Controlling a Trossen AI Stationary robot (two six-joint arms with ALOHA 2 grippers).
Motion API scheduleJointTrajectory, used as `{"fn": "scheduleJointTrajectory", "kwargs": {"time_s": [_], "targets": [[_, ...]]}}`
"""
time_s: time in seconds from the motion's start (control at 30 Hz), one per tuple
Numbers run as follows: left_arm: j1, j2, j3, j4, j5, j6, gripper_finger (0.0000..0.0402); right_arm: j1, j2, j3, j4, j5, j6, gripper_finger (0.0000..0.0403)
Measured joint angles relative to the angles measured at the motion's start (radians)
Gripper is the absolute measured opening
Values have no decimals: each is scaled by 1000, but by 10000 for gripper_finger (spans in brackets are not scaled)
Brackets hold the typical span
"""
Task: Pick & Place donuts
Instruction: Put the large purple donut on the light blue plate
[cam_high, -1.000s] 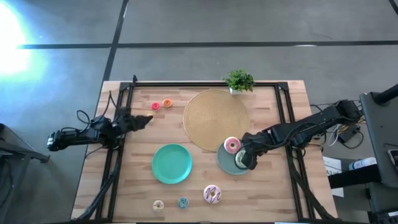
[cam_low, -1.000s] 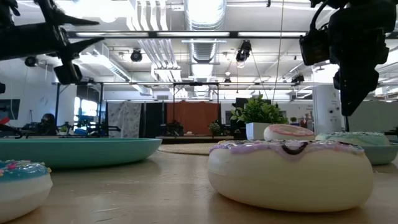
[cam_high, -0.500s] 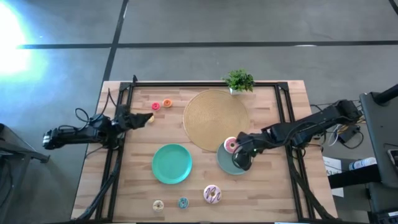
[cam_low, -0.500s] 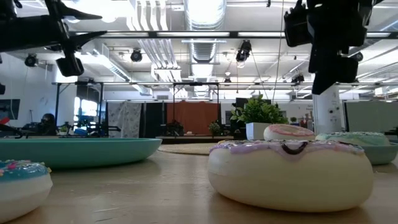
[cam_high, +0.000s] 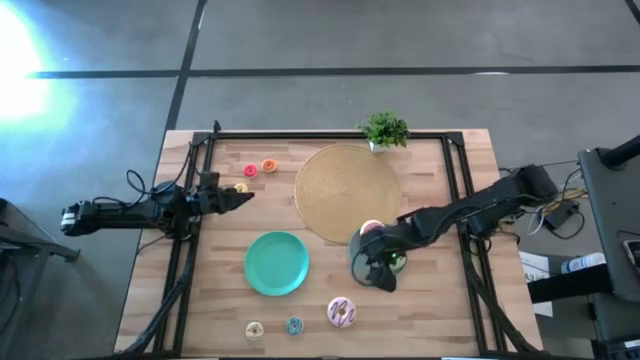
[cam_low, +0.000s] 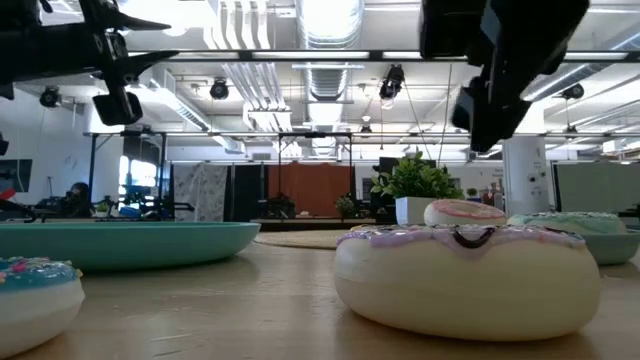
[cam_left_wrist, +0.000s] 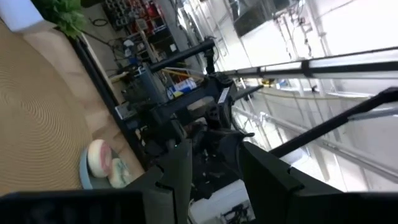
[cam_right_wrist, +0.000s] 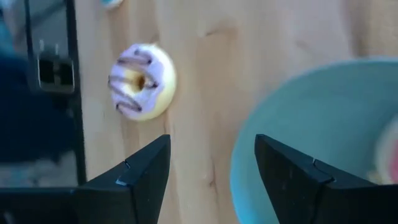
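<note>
Grey-blue plate (cam_high: 358, 262) sits under my right gripper (cam_high: 378, 268), whose fingers are spread wide with nothing between them; the pink donut (cam_high: 371, 229) and green donut (cam_high: 397, 263) lie on that plate, and the white-purple donut (cam_right_wrist: 142, 81) rests on the wood nearby. My left gripper (cam_high: 238, 197) hovers by the table's left rail, fingers parted and empty, just beside the yellow mini donut (cam_high: 240, 186). Red (cam_high: 250, 170) and orange (cam_high: 268, 166) minis lie beyond it, cream (cam_high: 254, 328) and teal (cam_high: 294, 325) ones near the front edge.

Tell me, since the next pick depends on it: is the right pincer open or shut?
Open: the right pincer shows a wide, empty gap between its fingers.
</note>
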Motion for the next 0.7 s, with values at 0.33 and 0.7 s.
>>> {"fn": "scheduleJointTrajectory", "kwargs": {"time_s": [0.33, 0.7], "targets": [[0, 60, 7, -3, 27, 5, 110, 5, 277, 230, -53, -18, -263, 224], [0, 84, 5, -90, 90, 7, 110, 74, 452, 375, -48, -66, -255, 224]]}}
